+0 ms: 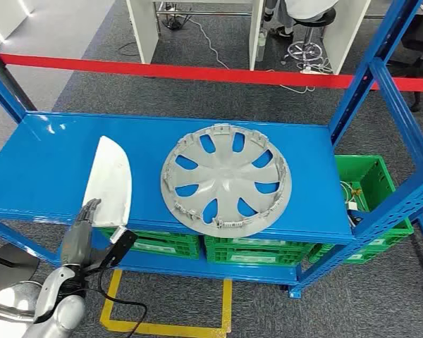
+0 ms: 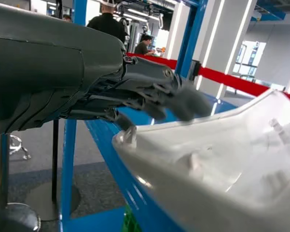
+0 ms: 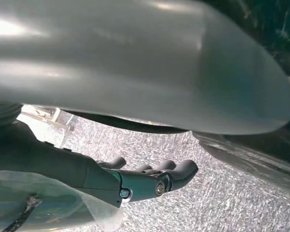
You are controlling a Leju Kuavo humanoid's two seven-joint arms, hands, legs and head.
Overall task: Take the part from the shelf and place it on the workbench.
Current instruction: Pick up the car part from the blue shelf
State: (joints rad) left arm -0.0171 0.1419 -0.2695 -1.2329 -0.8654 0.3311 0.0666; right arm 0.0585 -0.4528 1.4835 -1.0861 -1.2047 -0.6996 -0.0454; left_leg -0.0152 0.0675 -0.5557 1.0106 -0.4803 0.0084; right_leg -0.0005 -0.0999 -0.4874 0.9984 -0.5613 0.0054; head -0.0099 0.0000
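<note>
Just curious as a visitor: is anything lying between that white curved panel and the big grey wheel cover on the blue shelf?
Nothing: in the head view, only bare blue shelf separates the white curved panel from the grey wheel cover.

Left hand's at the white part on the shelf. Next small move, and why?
Probably lower the white part with the left hand until it lies flat on the shelf. The fingers reach over its edge, but whether they grip it yet is unclear. The part is tilted up on the blue shelf, its near end past the front edge. The right hand hangs over the floor, holding nothing.
</note>
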